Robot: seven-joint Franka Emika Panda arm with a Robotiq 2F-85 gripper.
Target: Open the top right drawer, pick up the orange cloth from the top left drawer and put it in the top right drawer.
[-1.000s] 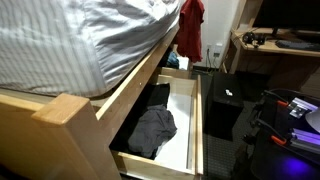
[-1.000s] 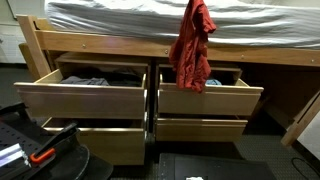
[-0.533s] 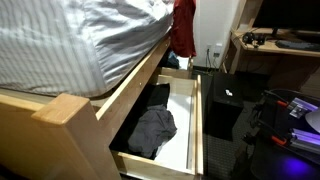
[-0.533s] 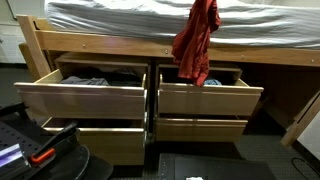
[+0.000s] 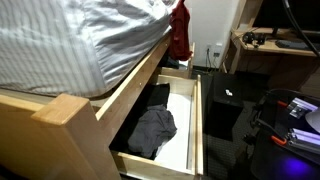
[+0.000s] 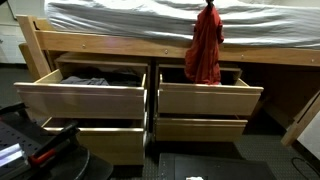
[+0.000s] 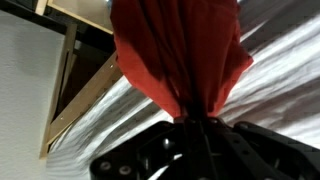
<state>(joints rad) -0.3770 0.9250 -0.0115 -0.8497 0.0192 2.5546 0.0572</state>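
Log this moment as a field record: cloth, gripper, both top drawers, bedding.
cloth: orange cloth hangs in the air, pinched at its top, over the top right drawer
gripper: gripper shut on the cloth, as the wrist view shows
top right drawer: top right drawer pulled open; contents not visible
top left drawer: top left drawer pulled open, dark clothes inside
bedding: striped bedding on the bed above the drawers
task state: cloth not yet released

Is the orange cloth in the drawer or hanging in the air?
Hanging in the air. The orange cloth dangles from the gripper, pinched at its top, above the open top right drawer.
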